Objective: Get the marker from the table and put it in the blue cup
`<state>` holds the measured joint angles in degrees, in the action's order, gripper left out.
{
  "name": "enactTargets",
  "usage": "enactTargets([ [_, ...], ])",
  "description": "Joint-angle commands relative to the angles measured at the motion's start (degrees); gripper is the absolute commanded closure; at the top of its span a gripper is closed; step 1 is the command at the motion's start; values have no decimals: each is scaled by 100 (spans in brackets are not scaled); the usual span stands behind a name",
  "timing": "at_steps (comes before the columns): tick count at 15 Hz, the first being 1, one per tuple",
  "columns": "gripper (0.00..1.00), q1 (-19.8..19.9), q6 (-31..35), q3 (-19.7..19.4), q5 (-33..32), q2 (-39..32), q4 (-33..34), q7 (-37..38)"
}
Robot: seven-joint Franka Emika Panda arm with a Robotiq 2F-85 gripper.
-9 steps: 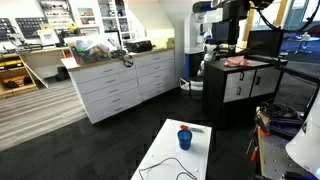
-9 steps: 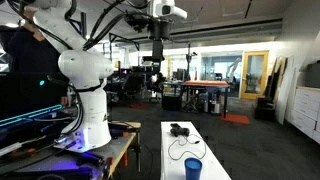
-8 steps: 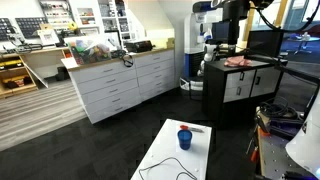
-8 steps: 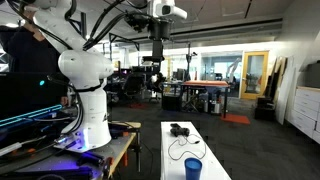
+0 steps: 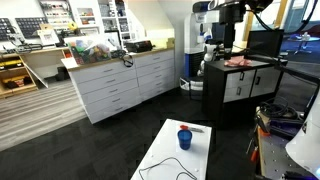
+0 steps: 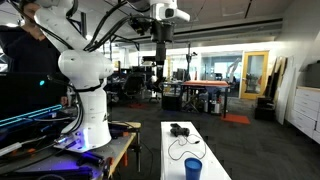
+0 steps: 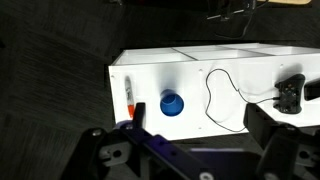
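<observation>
Right now you are holding the gripper point(image 7: 180, 135) high above the table point(image 7: 250, 62), nowhere near contact. In the wrist view its two fingers point(image 7: 283, 145) are framing the bottom of the picture, spread wide apart and gripping nothing.

The marker point(image 7: 129, 95) is lying flat on the white top near one short end of the table, running parallel to that edge. It is sitting just beside the blue cup point(image 7: 172, 104) without touching it. In the wrist view the marker is lining up above the finger on the picture's left side, outside the middle of the gap between the fingers, while the cup is falling closer to the centre of that gap. A thin black cable point(image 7: 215, 90) is looping across the tabletop beyond the cup and running to a black object point(image 7: 290, 93) further along.

In an exterior view the marker point(image 5: 193, 127) is showing as a small red streak just beyond the cup point(image 5: 185, 139). In an exterior view the gripper point(image 6: 159, 55) is hanging from the raised arm, far above the table point(image 6: 175, 145) and the cup point(image 6: 193, 168); the marker is too small to make out there.

Compared with half a second ago, the wrist is sitting almost exactly where it was in both exterior views and its height looks about the same. The marker, cup and cable are lying exactly where they were.
</observation>
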<state>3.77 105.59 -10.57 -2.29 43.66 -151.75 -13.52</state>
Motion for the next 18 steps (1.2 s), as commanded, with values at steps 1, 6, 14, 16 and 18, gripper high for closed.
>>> enactTargets([
  [1,0,21,510,86,-133,-343,-155,-6],
  [6,0,29,1306,185,-377,-944,-437,-51],
  [14,0,88,2820,173,-801,-1995,-793,-237],
  [16,0,101,3202,151,-849,-2361,-727,-273],
  [18,0,125,3616,139,-882,-2692,-726,-285],
])
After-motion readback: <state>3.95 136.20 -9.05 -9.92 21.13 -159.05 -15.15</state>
